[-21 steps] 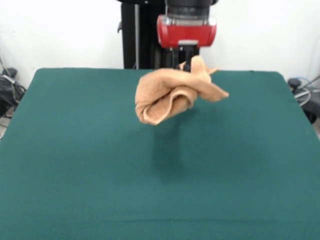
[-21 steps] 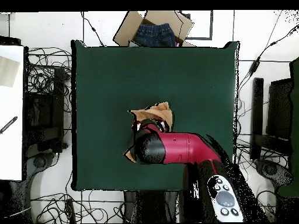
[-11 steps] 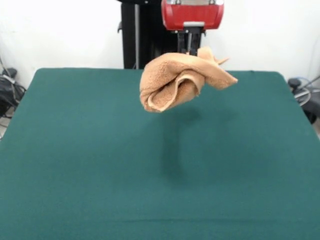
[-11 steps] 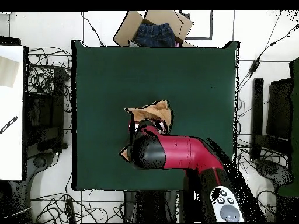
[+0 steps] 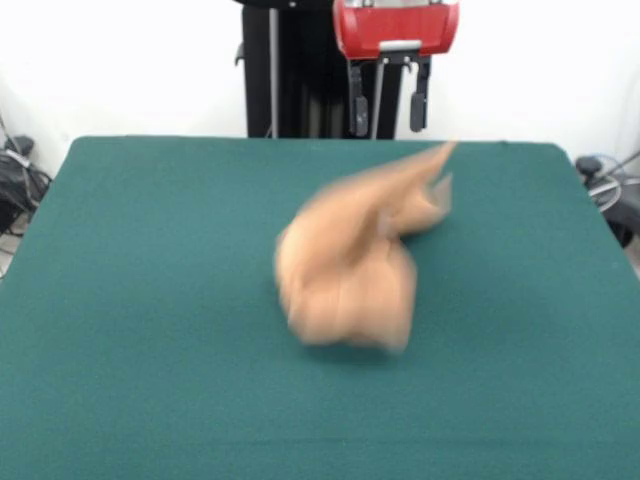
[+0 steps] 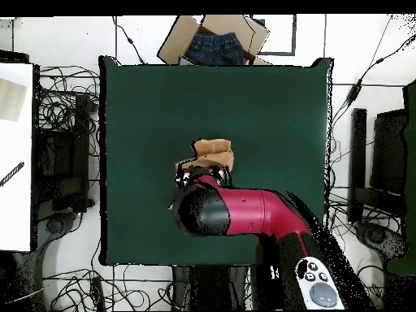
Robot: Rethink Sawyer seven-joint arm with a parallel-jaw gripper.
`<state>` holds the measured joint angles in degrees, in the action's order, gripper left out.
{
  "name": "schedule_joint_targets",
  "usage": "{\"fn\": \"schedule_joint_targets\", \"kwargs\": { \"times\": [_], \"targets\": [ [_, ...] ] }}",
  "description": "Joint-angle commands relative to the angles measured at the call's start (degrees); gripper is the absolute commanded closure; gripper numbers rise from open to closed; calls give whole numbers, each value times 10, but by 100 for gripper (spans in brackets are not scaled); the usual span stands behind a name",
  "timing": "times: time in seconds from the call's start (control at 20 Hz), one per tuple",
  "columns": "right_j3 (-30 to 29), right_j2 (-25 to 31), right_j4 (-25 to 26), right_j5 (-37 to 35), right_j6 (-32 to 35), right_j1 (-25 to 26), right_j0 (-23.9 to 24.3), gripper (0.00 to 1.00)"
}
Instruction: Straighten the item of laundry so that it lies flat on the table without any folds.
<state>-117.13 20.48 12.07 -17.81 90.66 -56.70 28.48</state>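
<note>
The item of laundry [image 5: 350,265], a light orange-tan towel, is a blurred, crumpled bunch just over the middle of the green table [image 5: 150,300], with one corner trailing up to the right. My gripper [image 5: 388,100] hangs above it at the top of the front view, open, with nothing between its two dark fingers [image 5: 357,102]. From overhead, part of the towel [image 6: 214,152] shows beyond the red arm [image 6: 244,213], which hides the gripper.
A cardboard box holding blue jeans [image 6: 214,42] sits off the table's far edge in the overhead view. Cables and equipment [image 6: 61,154] ring the table, and a white board [image 6: 16,154] lies at the left.
My gripper has risen slightly and opened. The towel has left the fingers and dropped toward the table, blurred in motion.
</note>
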Motion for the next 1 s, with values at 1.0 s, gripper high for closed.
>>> {"fn": "schedule_joint_targets", "kwargs": {
  "times": [1.0],
  "targets": [
    [-5, 18, 2, -48, 52, 34, -27, 0]
  ]
}}
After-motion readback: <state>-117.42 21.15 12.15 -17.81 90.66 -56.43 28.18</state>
